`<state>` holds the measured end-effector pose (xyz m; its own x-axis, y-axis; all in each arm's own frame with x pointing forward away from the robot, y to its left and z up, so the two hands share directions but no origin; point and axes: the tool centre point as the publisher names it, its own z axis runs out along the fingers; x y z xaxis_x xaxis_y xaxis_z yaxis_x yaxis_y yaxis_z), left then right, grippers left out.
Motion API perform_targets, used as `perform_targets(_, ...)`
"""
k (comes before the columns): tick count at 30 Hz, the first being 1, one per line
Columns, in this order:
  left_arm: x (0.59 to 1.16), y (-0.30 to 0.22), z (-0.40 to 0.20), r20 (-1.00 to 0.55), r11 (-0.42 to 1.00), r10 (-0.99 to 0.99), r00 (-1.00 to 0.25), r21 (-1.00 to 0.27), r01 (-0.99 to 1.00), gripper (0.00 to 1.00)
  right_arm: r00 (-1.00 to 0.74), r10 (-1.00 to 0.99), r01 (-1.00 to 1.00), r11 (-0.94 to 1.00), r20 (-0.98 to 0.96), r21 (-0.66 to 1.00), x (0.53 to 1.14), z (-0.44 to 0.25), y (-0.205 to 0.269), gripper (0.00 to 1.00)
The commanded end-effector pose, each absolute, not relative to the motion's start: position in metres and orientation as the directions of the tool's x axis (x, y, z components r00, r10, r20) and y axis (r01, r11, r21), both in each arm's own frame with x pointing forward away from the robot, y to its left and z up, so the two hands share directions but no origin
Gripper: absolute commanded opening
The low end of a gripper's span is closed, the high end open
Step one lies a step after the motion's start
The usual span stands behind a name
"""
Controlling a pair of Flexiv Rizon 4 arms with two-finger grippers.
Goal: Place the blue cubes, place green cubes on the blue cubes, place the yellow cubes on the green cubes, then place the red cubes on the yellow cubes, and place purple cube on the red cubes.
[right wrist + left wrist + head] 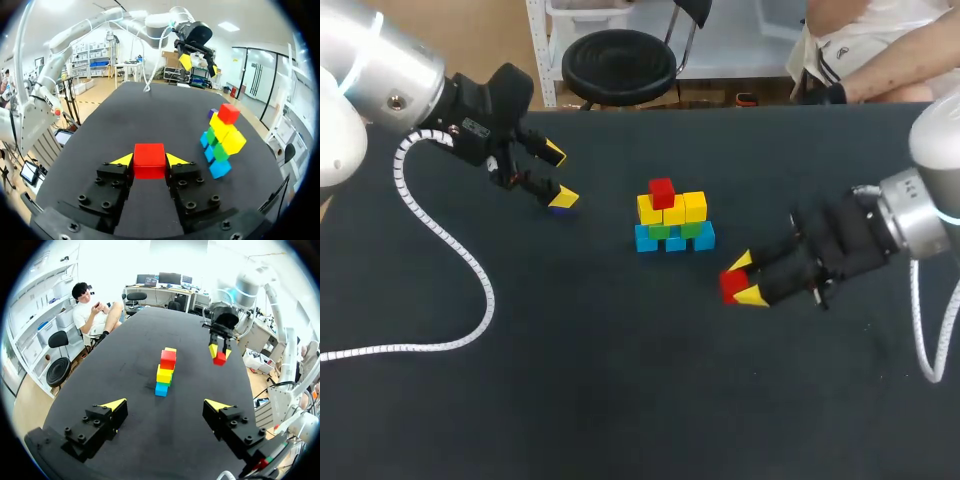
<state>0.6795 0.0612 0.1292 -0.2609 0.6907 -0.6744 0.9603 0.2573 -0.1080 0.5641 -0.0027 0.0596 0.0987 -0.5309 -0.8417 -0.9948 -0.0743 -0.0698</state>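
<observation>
A pyramid of cubes stands mid-table: blue cubes (pixel 675 241) at the bottom, green cubes (pixel 669 230) on them, yellow cubes (pixel 671 209) above, and one red cube (pixel 661 192) on top. To the right of the pile, well above the table, my right gripper (pixel 745 279) is shut on a second red cube (pixel 149 162). To the pile's left hangs my left gripper (pixel 560 175), open and holding nothing. A purple cube (pixel 560 209) lies on the table under its lower finger. The right wrist view shows the purple cube (pixel 213 112) behind the pile.
A white coiled cable (pixel 450 250) from my left arm loops over the left part of the black table (pixel 620 400). My right arm's cable (pixel 920 330) hangs at the right edge.
</observation>
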Motion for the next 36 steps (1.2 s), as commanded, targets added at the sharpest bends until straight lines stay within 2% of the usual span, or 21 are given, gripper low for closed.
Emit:
perform_targets(1,0.679,0.062,0.129,-0.677,0.255,0.689,-0.258,-0.107,0.961,1.0,0.123,-0.534,-0.992,-0.096,-0.837,-0.084,0.569,0.081,-0.007,0.0)
perform_targets(13,0.679,0.062,0.129,-0.677,0.255,0.689,-0.258,-0.107,0.961,1.0,0.192,-0.542,-0.978,-0.174,-0.818,-0.115,0.599,0.12,-0.008,0.0)
perform_targets(36,0.679,0.062,0.129,-0.677,0.255,0.689,-0.258,-0.107,0.961,1.0,0.192,-0.542,-0.978,-0.174,-0.818,-0.115,0.599,0.12,-0.008,0.0)
